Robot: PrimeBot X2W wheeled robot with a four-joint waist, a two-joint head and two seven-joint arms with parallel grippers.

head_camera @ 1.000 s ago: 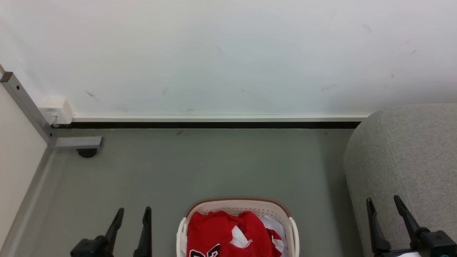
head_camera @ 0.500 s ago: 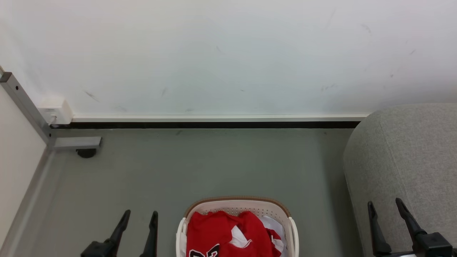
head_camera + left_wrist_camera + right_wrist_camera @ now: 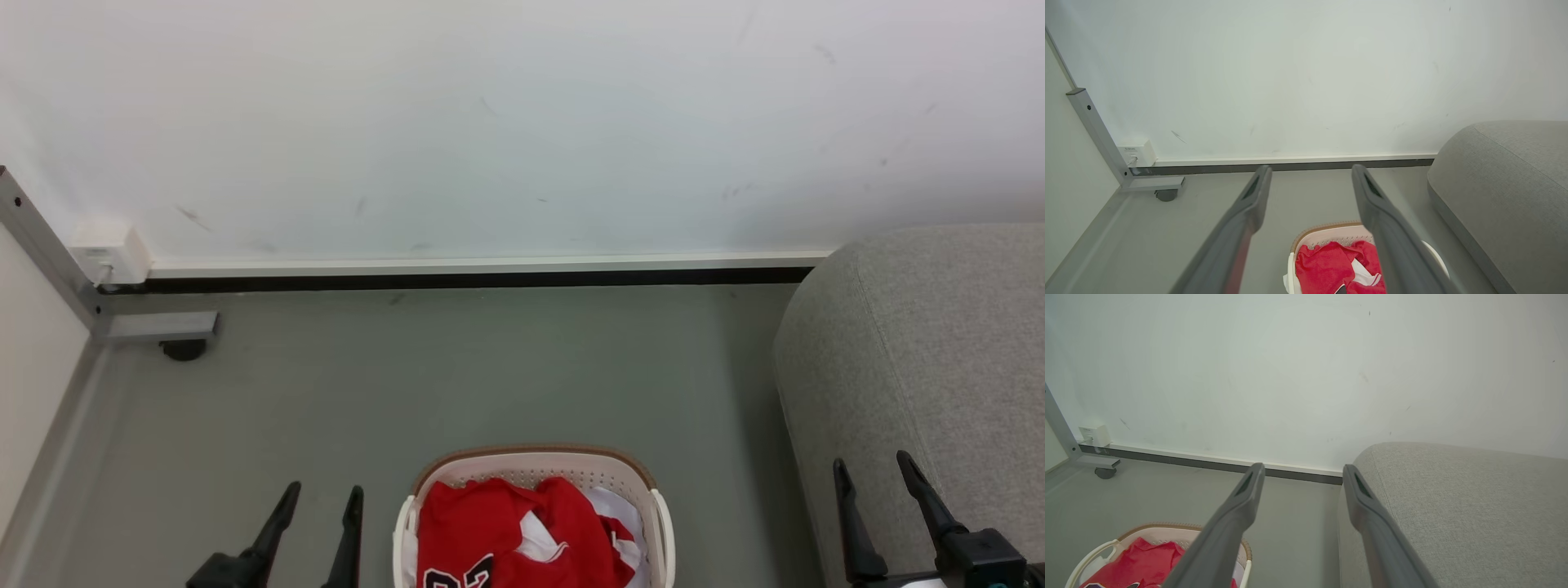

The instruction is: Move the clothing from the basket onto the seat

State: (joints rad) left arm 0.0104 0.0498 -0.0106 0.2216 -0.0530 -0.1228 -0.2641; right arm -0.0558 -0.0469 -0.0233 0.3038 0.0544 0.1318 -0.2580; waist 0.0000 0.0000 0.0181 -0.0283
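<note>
Red clothing (image 3: 473, 523) with white trim, cream basket (image 3: 531, 472) — brown rim, light-grey woven seat (image 3: 939, 343), grey-green floor (image 3: 490, 367)

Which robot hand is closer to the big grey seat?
Right. The right gripper hovers right by the seat; the left gripper sits on the far side of the basket from it.

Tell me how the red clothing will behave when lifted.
Probably floppy: the clothing lies crumpled in the basket, so it should sag from a pinch. Likely light, being thin fabric. The red and white folds overlap, so one piece may drag another.
</note>
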